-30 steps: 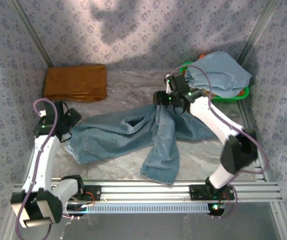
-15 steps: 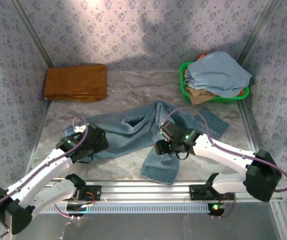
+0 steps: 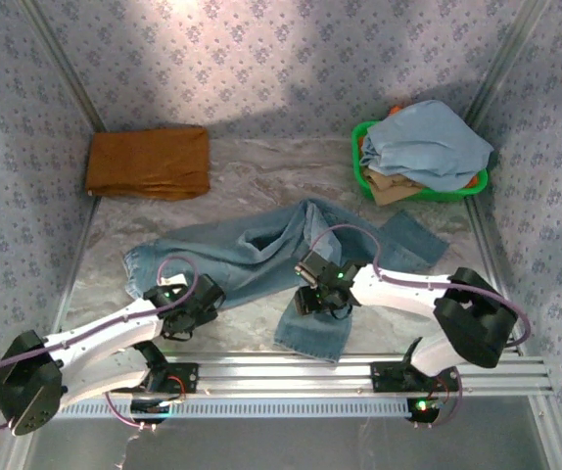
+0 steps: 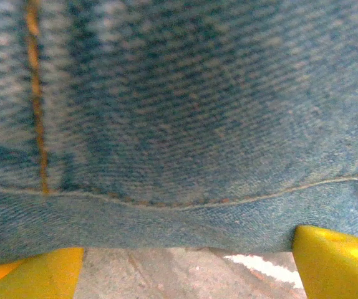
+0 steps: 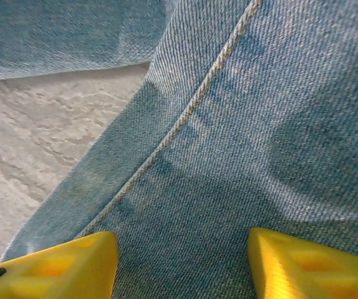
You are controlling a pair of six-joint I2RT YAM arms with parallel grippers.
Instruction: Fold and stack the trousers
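Soft, weighty mid-blue denim trousers are probably best pinched at stitched edges; left tool and right tool are held open.

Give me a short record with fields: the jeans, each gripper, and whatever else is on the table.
jeans: unfolded, spread across the middle of the table
left gripper: open, at the jeans' near edge
right gripper: open, low over the leg that points toward the arms
brown garment: folded, far left
green basket: far right, grey-blue garment piled in it
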